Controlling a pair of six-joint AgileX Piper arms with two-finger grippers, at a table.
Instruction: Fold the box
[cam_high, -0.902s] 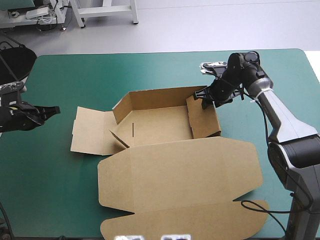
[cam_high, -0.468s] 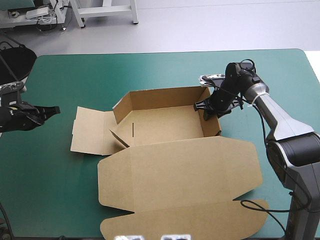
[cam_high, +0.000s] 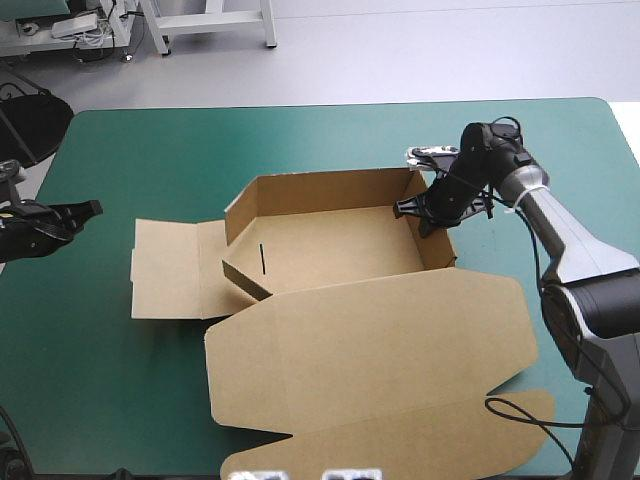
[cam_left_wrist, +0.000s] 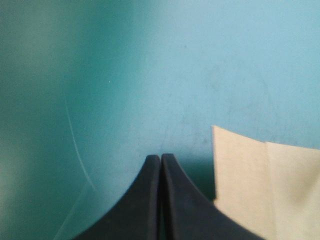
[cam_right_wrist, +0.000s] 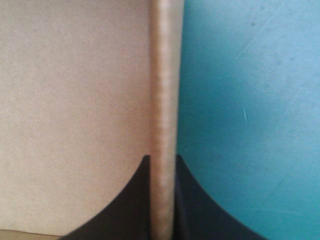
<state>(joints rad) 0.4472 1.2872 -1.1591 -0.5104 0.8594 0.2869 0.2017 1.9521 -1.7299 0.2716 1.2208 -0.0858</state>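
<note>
high: box at middle of bench, open tray, lid flat toward near edge. Right claw clamped on its right wall. Left claw near left edge, apart from box.
left wrist: left claw clenched, empty; box flap corner just beside.
right wrist: right claw pinching box wall edge.

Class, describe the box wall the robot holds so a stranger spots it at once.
Find the teal-green table, then the brown box at its middle. The upright short wall toward the table's right edge is it: the only one clamped in the right pincer.
</note>
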